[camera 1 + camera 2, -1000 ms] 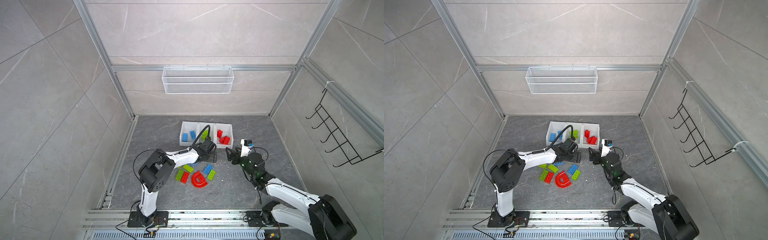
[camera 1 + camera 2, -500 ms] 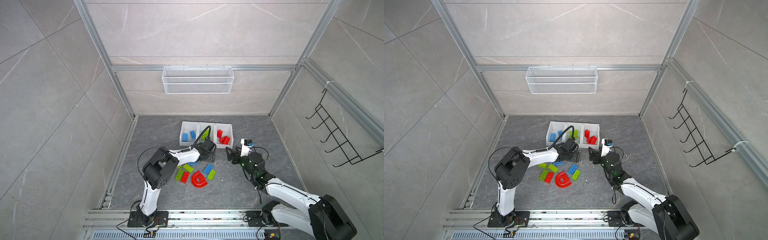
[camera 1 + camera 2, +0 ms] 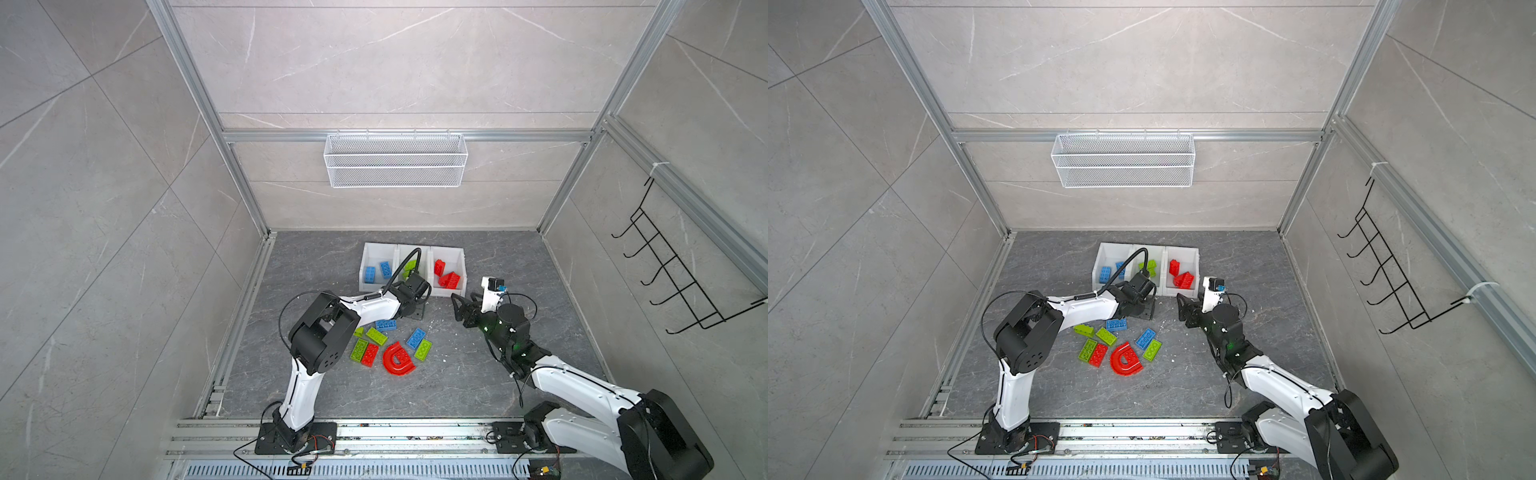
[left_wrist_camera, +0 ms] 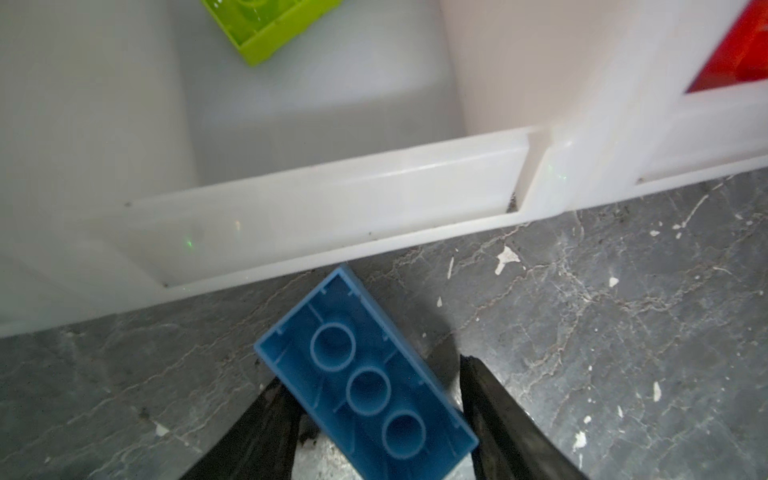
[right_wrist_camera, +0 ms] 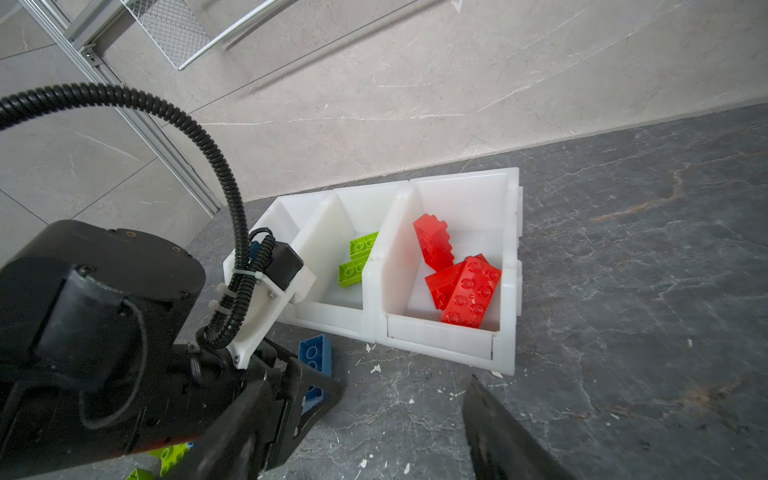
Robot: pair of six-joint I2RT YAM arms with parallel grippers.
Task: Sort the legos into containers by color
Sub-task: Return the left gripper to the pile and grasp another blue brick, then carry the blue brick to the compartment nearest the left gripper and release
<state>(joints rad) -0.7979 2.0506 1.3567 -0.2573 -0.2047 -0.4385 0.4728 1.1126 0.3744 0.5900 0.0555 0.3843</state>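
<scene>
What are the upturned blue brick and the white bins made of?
Blue brick: apparently moulded hard plastic, satin; its hollow underside shows thin walls and round tubes. White bins: likely smooth, slightly translucent plastic, with soft sheen on the rims.

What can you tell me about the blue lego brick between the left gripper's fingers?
The blue lego brick is rectangular, glossy plastic. The left wrist view shows its hollow underside with three round tubes. It sits askew between the black fingers of the left gripper; whether they pinch it is unclear. In the right wrist view it is upturned, studs down. One corner comes close to the front wall of the middle bin, which holds a lime green brick.
</scene>
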